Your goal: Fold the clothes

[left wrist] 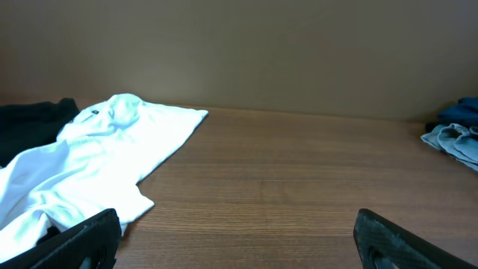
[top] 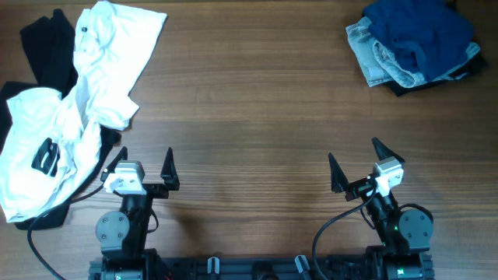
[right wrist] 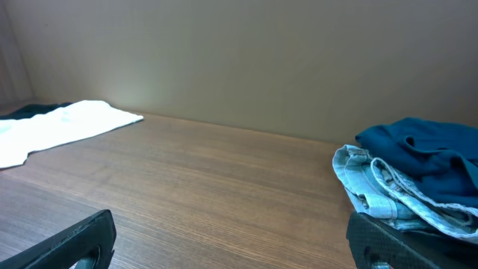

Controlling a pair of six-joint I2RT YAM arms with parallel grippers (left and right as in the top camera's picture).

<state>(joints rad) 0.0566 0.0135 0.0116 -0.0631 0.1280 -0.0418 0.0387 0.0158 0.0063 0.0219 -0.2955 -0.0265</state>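
Observation:
A crumpled white garment (top: 85,93) lies at the table's left over a black garment (top: 47,43); both show in the left wrist view, white (left wrist: 112,149) and black (left wrist: 30,123). A pile with a dark blue garment (top: 420,31) on light denim (top: 381,58) sits at the far right and shows in the right wrist view (right wrist: 418,172). My left gripper (top: 144,167) is open and empty near the front edge, just right of the white garment. My right gripper (top: 356,163) is open and empty at the front right, well short of the blue pile.
The wooden table (top: 249,101) stretches between the two clothing piles. A black cable (top: 47,225) runs by the left arm's base. A plain wall (left wrist: 239,52) stands behind the table.

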